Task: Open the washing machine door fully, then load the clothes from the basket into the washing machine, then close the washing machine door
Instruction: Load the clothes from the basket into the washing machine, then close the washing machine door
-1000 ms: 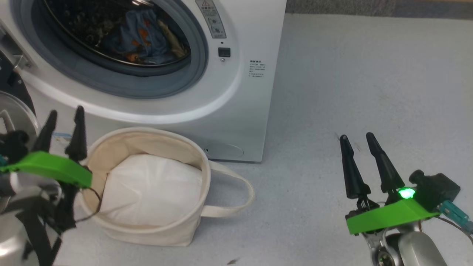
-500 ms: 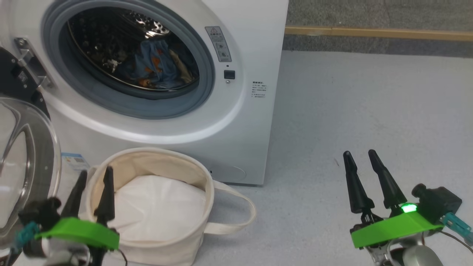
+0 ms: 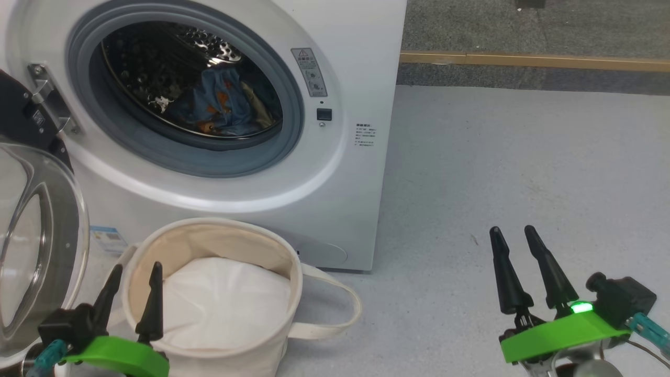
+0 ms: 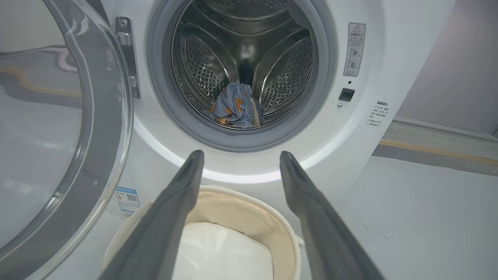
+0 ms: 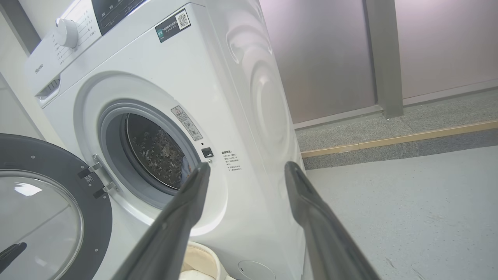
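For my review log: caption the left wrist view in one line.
Open left gripper by the basket, facing clothes inside the washing machine, its door swung open.

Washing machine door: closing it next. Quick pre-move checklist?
1. The washing machine door stands wide open: ok.
2. The clothes lie inside the drum, off the gasket: ok.
3. The basket shows white padding, no clothes: ok.
4. Door swing clears basket: cannot tell.
5. The left claw open, empty: ok.
6. The right claw open, empty: ok.
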